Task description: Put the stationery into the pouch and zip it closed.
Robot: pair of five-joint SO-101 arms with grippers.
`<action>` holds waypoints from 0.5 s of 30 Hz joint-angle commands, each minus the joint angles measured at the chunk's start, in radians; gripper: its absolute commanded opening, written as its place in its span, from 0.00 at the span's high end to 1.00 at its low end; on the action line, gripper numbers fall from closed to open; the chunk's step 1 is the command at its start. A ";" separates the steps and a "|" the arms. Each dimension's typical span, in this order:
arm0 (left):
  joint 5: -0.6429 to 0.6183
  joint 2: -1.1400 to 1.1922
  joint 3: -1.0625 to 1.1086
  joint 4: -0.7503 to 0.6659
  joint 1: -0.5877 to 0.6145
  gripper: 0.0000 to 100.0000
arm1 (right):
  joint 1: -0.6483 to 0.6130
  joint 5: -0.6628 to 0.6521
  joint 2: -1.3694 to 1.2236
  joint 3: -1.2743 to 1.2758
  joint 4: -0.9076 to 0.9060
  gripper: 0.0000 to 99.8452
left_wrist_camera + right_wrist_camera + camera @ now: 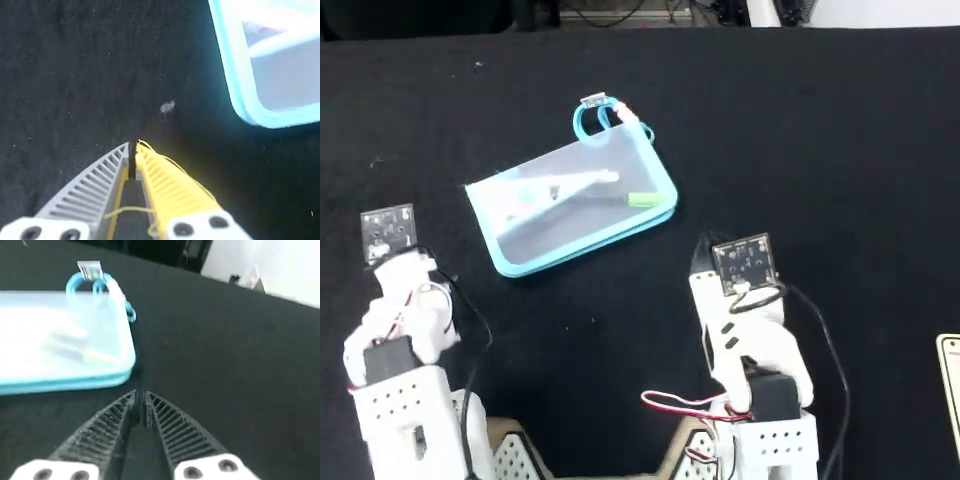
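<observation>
A translucent pouch (pixel 570 207) with a light-blue zip edge lies flat mid-table, its blue loop and pull tag (pixel 594 101) at the far end. White stationery and a green-tipped pen (pixel 645 199) show through its wall. The left gripper (pixel 133 150) sits shut and bare over the black cloth, a little short of the pouch's near left corner (pixel 260 75). Near the pouch's right corner (pixel 65 345), the right gripper (pixel 140 399) is shut with nothing in it.
A black cloth (pixel 820 150) covers the table. A pale card edge (pixel 950 385) lies at the right border. Both arm bases stand at the front edge, with loose red and white wires (pixel 685 403) by the right one. A speck of lint (pixel 167 106) lies ahead of the left gripper.
</observation>
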State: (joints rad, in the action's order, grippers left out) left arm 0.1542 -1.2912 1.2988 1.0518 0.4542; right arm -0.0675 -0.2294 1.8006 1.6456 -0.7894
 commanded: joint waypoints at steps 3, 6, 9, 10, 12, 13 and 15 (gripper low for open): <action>0.009 -0.175 0.065 0.005 0.001 0.97 | 0.015 0.101 0.094 -0.027 -0.138 0.99; 0.009 -0.239 0.108 0.000 -0.021 0.97 | 0.020 0.149 0.094 0.024 -0.141 0.99; 0.009 -0.308 0.157 -0.003 -0.059 0.97 | 0.017 0.140 0.094 0.038 -0.189 0.99; 0.009 -0.333 0.177 0.000 -0.073 0.97 | 0.017 0.140 0.094 0.038 -0.213 0.99; 0.006 -0.387 0.226 0.002 -0.091 0.97 | 0.017 0.140 0.096 0.038 -0.276 0.99; 0.005 -0.417 0.251 0.000 -0.101 0.97 | 0.017 0.140 0.096 0.038 -0.305 0.99; 0.003 -0.486 0.314 -0.003 -0.107 0.97 | 0.018 0.140 0.096 0.038 -0.356 0.99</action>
State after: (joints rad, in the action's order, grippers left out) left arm 0.1557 -1.6686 1.5505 1.0518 0.3775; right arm -0.0614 -0.0990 1.8006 1.6870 -1.0794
